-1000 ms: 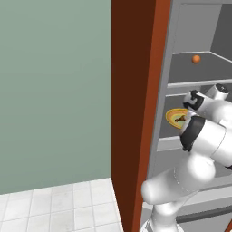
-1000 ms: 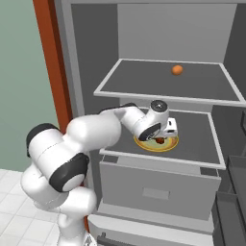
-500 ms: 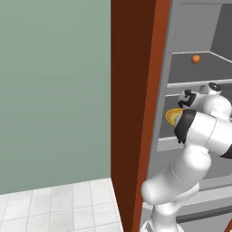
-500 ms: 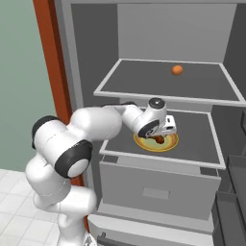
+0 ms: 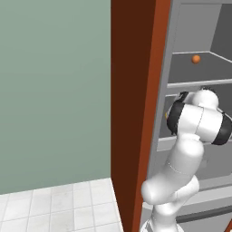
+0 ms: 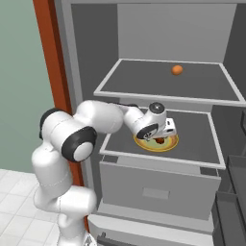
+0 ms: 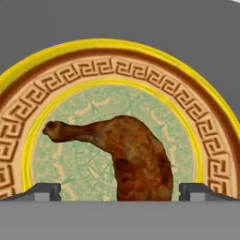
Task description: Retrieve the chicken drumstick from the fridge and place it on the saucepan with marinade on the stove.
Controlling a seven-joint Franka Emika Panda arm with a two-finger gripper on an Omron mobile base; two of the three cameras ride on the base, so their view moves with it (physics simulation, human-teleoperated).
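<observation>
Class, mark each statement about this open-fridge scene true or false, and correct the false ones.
1. The brown chicken drumstick lies on the round yellow-rimmed plate. True.
2. The small orange ball sits on the same shelf as the plate. False: it is on the shelf above.
3. The gripper is shut on the drumstick. False: its fingertips stand apart, either side of the drumstick.
4. The light-grey fridge stands beside a red-brown wood panel. True.

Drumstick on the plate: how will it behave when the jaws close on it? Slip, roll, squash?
The chicken drumstick looks rounded and glossy at its thick end, so it may slip or twist between the fingertips. Its thin bone end sticks out sideways, so it will probably hang unevenly. It lies flat on the yellow plate, so rolling seems unlikely. The open gripper straddles the thick end.
</observation>
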